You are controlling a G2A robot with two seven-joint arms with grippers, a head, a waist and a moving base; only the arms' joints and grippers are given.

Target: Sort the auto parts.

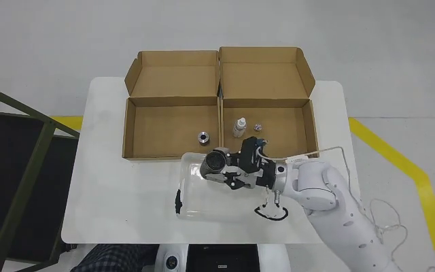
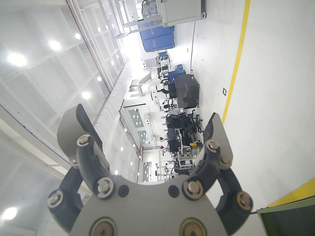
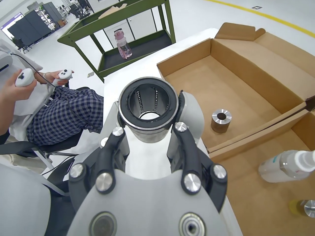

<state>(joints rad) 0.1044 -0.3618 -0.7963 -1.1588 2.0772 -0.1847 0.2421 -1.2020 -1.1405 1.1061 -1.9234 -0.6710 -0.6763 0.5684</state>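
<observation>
The left arm's jaws stand wide apart with nothing between them, raised off the desk [image 1: 109, 170] and pointing out into the room. Along the desk's far edge sit two open cardboard boxes. The left box [image 1: 163, 132], toward the far left corner, holds one small metal bushing [image 1: 202, 137] near its near right corner. A clear tray [image 1: 204, 200] lies at the middle of the near edge.

The linear bearing [image 1: 215, 161] is above the tray's far rim, just short of the left box's near wall. The right arm's jaws are closed on its round side, and its open bore faces up. The right box [image 1: 285, 126] holds a spray bottle [image 1: 239, 127] and a small part [image 1: 258, 126] beside it.

The bearing probably belongs in the left box with the other metal sleeve. To do that well:
- Lift it clear of the cardboard wall before crossing, since catching the wall would shove the box.
- Bring it down on bare floor well apart from the bushing.
- Keep the wrist level so the bearing lands on its flat end, because on its side it would likely roll.
- Part the jaws only once it rests.
</observation>
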